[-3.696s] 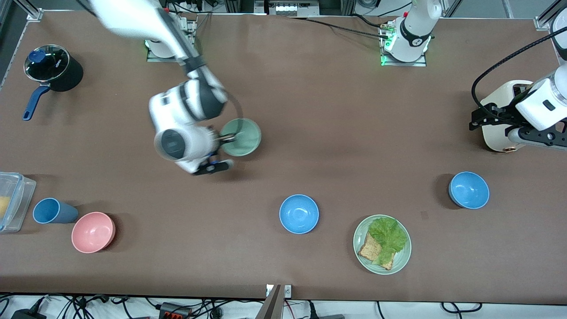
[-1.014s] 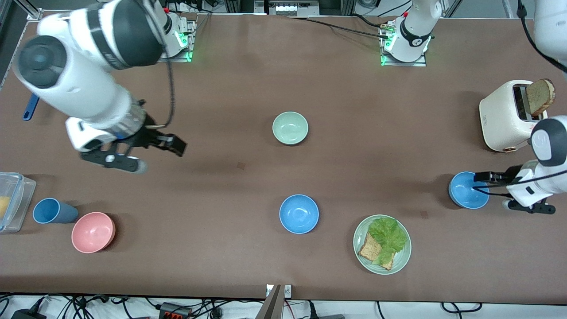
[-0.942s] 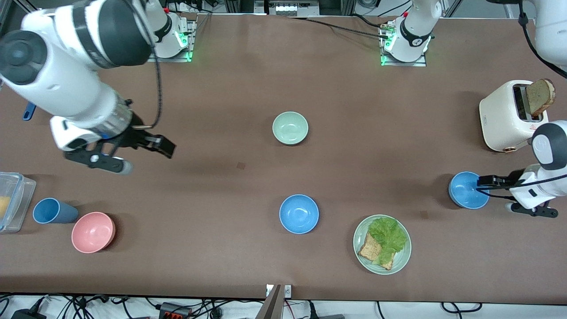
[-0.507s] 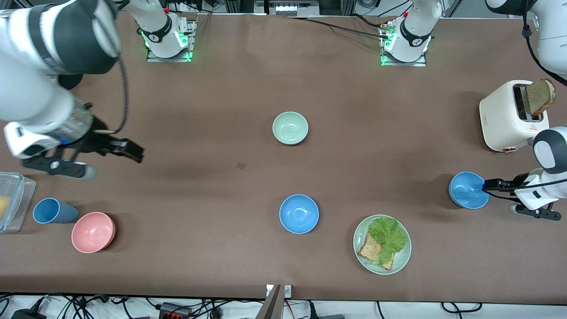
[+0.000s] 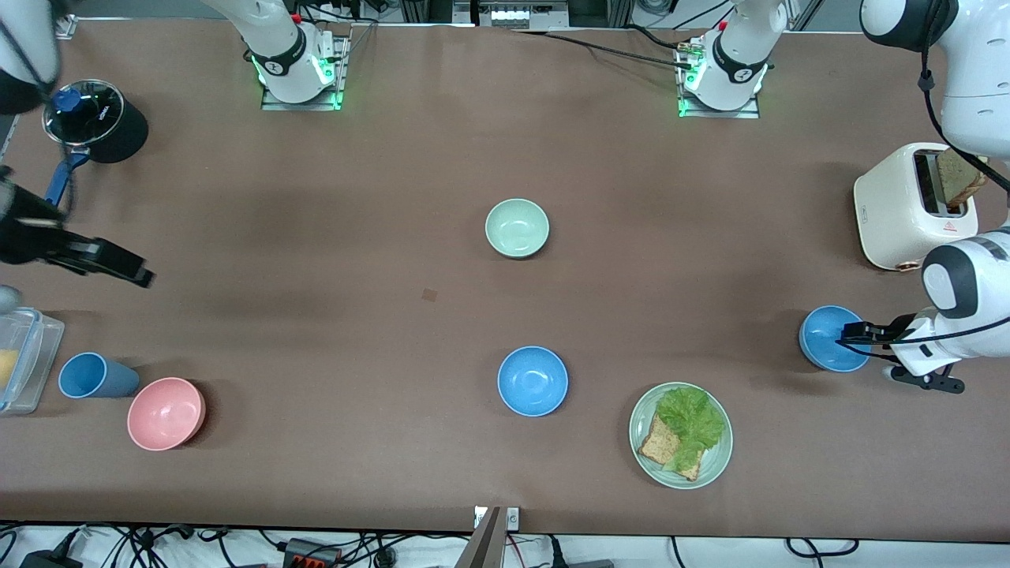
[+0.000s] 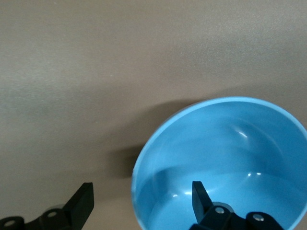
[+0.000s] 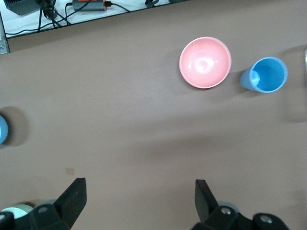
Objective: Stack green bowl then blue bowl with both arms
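Observation:
The green bowl (image 5: 517,228) stands alone mid-table, upright. One blue bowl (image 5: 533,381) stands nearer the front camera than it. A second blue bowl (image 5: 828,341) stands at the left arm's end. My left gripper (image 5: 865,351) is open and low at this bowl, one finger inside it and one outside, with the rim between them. In the left wrist view the left gripper (image 6: 142,199) straddles the rim of that blue bowl (image 6: 230,158). My right gripper (image 5: 79,285) is open and empty, high over the right arm's end of the table, and the right wrist view (image 7: 139,196) shows bare table between its fingers.
A toaster (image 5: 907,207) with bread stands beside the left arm. A green plate (image 5: 643,410) holds lettuce and bread. A pink bowl (image 5: 166,413), blue cup (image 5: 93,375), clear container (image 5: 24,355) and black pot (image 5: 95,118) are at the right arm's end.
The right gripper let go of the green bowl mid-table and drew back toward its own end. The left gripper came down and set its fingers across the end blue bowl's rim.

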`<move>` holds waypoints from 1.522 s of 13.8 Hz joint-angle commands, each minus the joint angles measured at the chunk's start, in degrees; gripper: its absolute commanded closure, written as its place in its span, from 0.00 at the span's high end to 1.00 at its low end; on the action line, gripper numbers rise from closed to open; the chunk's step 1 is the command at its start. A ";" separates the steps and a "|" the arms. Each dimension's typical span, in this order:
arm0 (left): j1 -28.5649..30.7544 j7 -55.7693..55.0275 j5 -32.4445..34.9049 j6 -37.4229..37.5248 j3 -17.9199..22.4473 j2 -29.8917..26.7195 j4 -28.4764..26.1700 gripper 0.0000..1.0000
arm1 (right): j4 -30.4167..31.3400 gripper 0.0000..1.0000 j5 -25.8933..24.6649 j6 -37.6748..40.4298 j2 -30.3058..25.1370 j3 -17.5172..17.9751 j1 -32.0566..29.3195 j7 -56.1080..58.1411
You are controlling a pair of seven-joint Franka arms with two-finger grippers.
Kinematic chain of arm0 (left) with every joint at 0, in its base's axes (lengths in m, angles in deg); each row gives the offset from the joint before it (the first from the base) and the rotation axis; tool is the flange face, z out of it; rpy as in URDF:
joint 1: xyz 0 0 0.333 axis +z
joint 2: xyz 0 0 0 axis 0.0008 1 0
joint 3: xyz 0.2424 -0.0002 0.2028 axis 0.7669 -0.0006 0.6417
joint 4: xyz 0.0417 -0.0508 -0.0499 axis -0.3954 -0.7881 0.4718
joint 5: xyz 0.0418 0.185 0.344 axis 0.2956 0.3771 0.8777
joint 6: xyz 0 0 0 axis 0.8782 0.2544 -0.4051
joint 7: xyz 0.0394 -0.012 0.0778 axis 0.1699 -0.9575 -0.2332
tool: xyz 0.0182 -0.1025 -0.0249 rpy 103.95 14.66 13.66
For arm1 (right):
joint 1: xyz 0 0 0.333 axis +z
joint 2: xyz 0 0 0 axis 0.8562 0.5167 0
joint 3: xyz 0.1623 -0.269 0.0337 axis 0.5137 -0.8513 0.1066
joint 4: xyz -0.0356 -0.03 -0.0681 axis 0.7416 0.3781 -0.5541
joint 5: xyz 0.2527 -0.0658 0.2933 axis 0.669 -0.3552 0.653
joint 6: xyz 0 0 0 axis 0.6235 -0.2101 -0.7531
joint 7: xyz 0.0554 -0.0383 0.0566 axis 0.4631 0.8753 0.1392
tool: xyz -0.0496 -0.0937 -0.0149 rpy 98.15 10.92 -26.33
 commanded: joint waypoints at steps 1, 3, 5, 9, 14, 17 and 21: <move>0.38 0.57 0.29 -0.71 -0.87 -0.32 -0.83 0.63 | 3.06 1.00 -1.83 0.54 -3.25 3.77 -5.40 6.35; 0.03 0.48 0.29 -0.27 -0.87 -0.40 -0.74 0.39 | 3.95 1.00 -2.01 0.62 -4.14 3.85 -6.46 9.71; -0.06 0.91 0.29 -0.09 -1.04 -0.49 -0.74 0.21 | 4.04 1.00 -3.75 0.54 -4.31 5.95 -8.21 9.81; 0.81 0.92 0.20 1.92 -4.02 -0.84 -0.66 0.01 | 6.67 1.00 -6.84 2.11 -6.51 9.21 -9.98 9.46; 0.64 -2.23 -2.33 12.45 -10.70 -4.96 -0.13 0.00 | 15.53 1.00 -7.11 -1.47 -11.33 9.30 -9.81 9.63; -0.32 -10.21 -2.44 19.31 -16.93 -10.50 0.14 0.00 | 22.57 1.00 -8.60 -6.22 -14.94 9.57 -9.28 9.46; -0.50 -31.19 -2.52 21.09 -28.70 -12.45 -0.30 0.00 | 22.67 1.00 -8.16 -5.36 -15.83 9.13 -9.63 9.63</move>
